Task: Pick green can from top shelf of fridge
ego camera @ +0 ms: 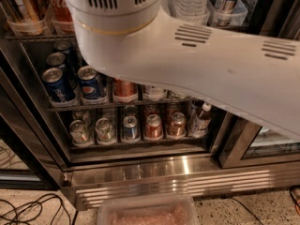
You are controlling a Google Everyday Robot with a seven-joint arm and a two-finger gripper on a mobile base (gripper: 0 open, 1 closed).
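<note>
Fridge (154, 179) top shelf (33, 37) edge shows beside the arm (211, 69); tool unseen.

Blue Pepsi cans (58, 86) above short cans (130, 128); clear tub (145, 201), cables (28, 210) on floor (253, 210).

the fridge (164, 182) has a dark wire top shelf (23, 37) bearing clear tubs; green can and end effector hidden behind the arm.

Speckled floor (253, 209), black cables (28, 210) btm left, clear plastic tub (145, 200) btm ctr, warm light
</note>
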